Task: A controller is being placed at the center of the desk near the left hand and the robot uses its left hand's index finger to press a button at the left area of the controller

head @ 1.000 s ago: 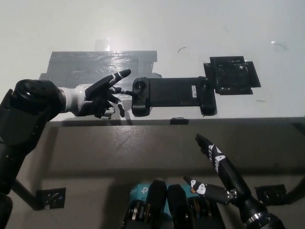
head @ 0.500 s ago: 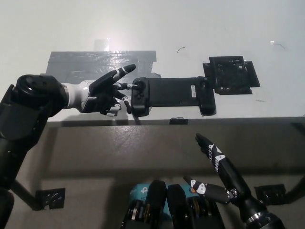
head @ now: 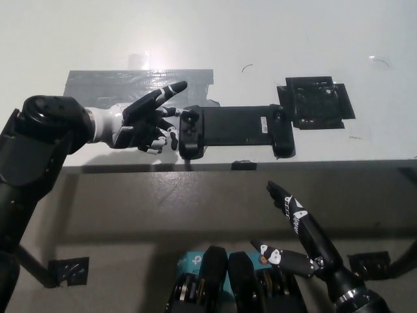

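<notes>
The controller (head: 234,130), black and lying flat with its long side running left to right, sits on the white desk (head: 260,39) close to the desk's near edge. Its left grip carries a round stick or button, and its right grip sits just beside a black square patch (head: 317,103) fixed to the desk beyond and to the right of the controller. A grey tape strip (head: 124,85) lies on the desk beyond and to the left of the controller. The left hand (head: 146,120) is at the controller's left end, fingers spread apart and gripping nothing; one finger (head: 166,93) is stretched out above the grip toward the tape, while the lower fingers curl near the controller's left edge. Whether any fingertip touches the controller cannot be told from this view. The right hand (head: 296,238) hangs below the desk edge, well apart from the controller and on its near right side, with fingers extended and apart, holding nothing. A small dark tab (head: 244,165) sits on the desk edge just in front of the controller.
</notes>
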You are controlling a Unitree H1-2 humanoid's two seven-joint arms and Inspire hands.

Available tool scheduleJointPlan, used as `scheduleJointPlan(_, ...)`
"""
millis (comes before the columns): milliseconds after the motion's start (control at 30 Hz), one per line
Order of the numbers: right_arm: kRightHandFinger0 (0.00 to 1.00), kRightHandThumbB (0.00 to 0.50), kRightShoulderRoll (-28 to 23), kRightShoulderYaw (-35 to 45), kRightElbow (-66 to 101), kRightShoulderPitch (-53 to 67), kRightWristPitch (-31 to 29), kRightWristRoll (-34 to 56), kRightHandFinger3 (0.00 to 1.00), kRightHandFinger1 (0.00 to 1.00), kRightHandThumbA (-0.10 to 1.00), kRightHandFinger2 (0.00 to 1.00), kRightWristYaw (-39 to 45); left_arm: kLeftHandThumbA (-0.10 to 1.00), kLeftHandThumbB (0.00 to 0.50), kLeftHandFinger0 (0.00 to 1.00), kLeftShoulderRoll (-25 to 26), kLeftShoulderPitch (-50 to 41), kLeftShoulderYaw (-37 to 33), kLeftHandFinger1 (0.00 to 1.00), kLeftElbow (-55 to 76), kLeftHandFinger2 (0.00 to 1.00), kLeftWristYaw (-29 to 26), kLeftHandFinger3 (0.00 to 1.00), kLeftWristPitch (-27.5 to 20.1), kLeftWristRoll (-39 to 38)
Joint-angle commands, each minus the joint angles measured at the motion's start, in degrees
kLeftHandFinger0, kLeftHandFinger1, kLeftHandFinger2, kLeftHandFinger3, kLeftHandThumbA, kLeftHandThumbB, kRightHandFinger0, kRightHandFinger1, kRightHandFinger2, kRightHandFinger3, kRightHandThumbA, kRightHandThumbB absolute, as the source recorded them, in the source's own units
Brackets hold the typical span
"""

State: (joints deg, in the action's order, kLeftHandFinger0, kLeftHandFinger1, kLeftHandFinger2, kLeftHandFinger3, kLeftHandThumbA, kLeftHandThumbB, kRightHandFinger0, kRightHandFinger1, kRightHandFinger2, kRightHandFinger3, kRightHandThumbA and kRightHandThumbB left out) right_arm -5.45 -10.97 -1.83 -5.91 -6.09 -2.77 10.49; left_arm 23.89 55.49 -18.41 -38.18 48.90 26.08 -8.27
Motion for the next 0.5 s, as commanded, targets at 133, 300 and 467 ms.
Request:
scheduleJointPlan(133, 1.0, 0.244, -0.11, 0.05, 0.68, -1.93, -2.72, 0.27, 1.0, 1.0, 0.73, 1.0, 0.74, 1.0, 0.434, 0.0, 0.99, 2.57, 0.29, 0.0, -0.2, 0.32, 0.04, 1.0, 0.85, 0.36)
scheduleJointPlan(300, 1.0, 0.245, -0.12, -0.14, 0.84, -2.32, -1.94, -0.02, 1.0, 1.0, 0.72, 1.0, 0.79, 1.0, 0.434, 0.0, 0.65, 0.99, -0.23, 0.0, 0.13, 0.33, -0.93, 1.0, 0.85, 1.27)
scheduleJointPlan(467, 1.0, 0.249, -0.09, -0.23, 0.74, -2.68, -2.0, -0.02, 1.0, 1.0, 0.73, 1.0, 0.85, 1.0, 0.433, 0.0, 0.04, -0.36, -0.83, 0.0, 0.92, 0.33, -0.85, 1.0, 0.85, 2.46)
